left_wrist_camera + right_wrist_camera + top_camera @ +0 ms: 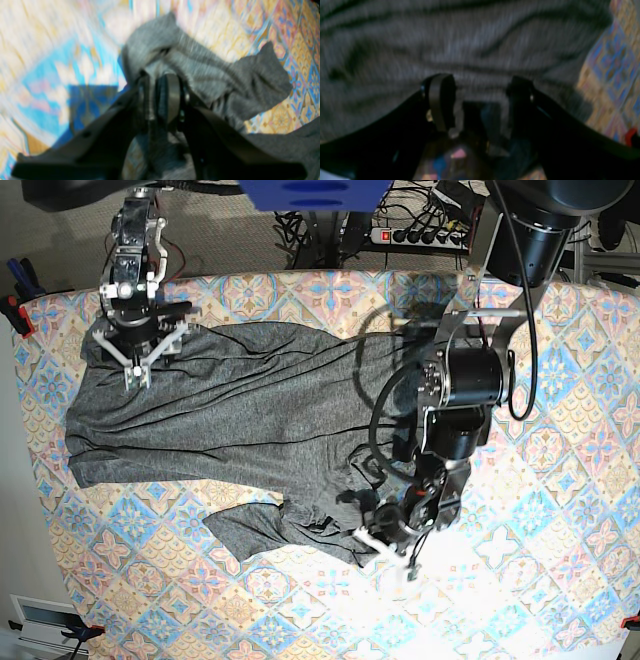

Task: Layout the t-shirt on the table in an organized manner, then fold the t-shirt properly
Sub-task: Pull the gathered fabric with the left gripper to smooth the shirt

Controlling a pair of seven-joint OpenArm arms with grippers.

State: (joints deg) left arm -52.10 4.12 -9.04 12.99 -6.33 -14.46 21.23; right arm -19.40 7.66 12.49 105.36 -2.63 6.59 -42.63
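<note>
The dark-grey t-shirt [220, 420] lies spread but wrinkled across the table [560, 510], one sleeve pointing toward the front edge. My left gripper [385, 540] is at the shirt's front right part. In the left wrist view this left gripper [160, 100] is shut on a bunched fold of the t-shirt [200, 67], lifted off the patterned table [287, 32]. My right gripper [137, 375] is over the shirt's back left corner. The right wrist view shows the right gripper [481, 100] open, nothing between its fingers, well above the t-shirt [470, 37].
A power strip [420, 230] and cables lie behind the table. Red clamps [12, 315] grip the table's left edge; a red piece [631, 136] shows in the right wrist view. A white box [40, 620] sits on the floor at the lower left.
</note>
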